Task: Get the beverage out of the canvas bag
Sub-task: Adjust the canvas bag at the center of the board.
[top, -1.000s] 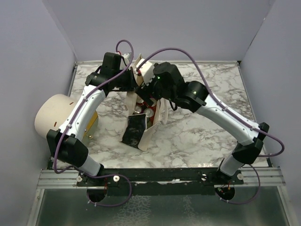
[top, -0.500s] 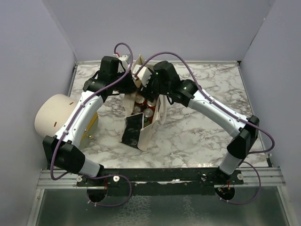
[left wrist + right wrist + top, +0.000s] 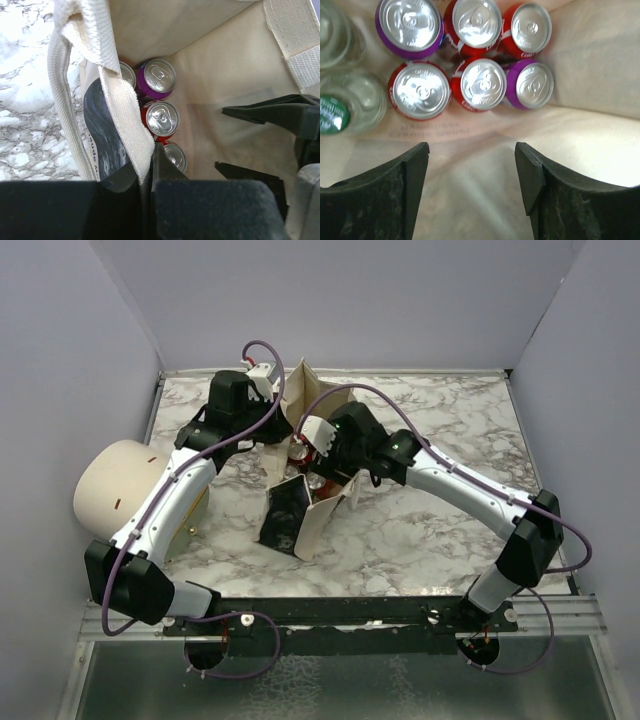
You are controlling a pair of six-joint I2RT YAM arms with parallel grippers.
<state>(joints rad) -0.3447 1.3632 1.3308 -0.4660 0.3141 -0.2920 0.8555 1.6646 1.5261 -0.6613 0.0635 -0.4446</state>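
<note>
The canvas bag (image 3: 318, 525) stands open mid-table, its black printed panel (image 3: 285, 515) facing the near side. My left gripper (image 3: 281, 430) is shut on the bag's rim (image 3: 125, 120) and holds the mouth open. My right gripper (image 3: 314, 460) is down in the bag's mouth, open and empty (image 3: 472, 170), above several beverage cans. In the right wrist view I see red cans (image 3: 482, 84) and purple cans (image 3: 534, 85), with glass bottles (image 3: 355, 95) to their left. The left wrist view shows a purple can (image 3: 156, 76), a red can (image 3: 161, 119) and the right gripper's black fingers (image 3: 270, 112).
A large cream cylinder (image 3: 115, 485) lies at the table's left edge over something yellow (image 3: 195, 505). Grey walls close in the left, back and right sides. The bag's loop handle (image 3: 295, 45) hangs by the right gripper.
My right gripper has dropped from above the bag into its mouth. My left gripper has kept its hold on the rim and stayed nearly still.
</note>
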